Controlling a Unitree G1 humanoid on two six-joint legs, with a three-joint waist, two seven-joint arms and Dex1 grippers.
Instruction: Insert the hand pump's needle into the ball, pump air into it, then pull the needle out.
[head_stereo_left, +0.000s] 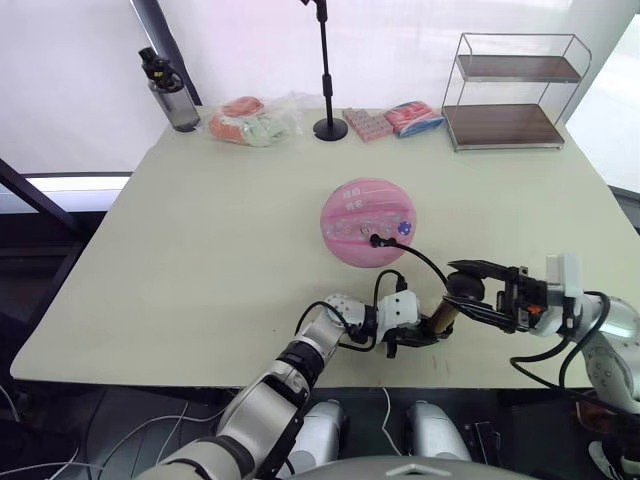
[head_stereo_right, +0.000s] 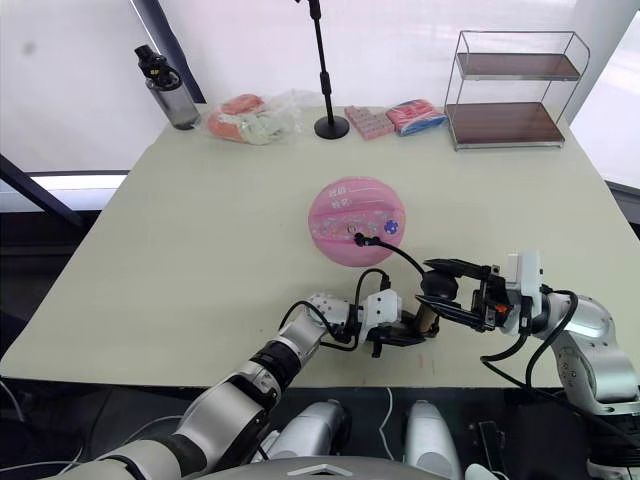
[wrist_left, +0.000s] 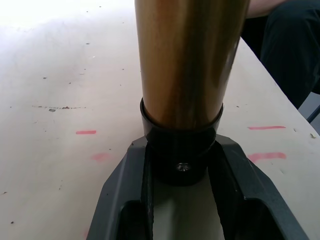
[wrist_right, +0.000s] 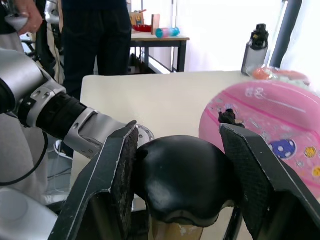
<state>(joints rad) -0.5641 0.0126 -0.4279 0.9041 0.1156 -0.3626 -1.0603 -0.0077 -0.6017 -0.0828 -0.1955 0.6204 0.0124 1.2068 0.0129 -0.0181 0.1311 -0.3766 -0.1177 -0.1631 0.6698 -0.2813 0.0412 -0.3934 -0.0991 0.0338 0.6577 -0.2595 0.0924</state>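
Left eye view: we have the needle seemingly seated in the ball at mid-bench, left pincer clamping the hand pump, right pincer gripping its handle; hard strokes could drag the hose and unseat it.

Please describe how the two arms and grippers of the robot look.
Both arms are silver-grey with black joint bands and loose black cables. The left gripper has a white boxy wrist block and black fingers. The right gripper carries a white module on its wrist and has black fingers with textured pads.
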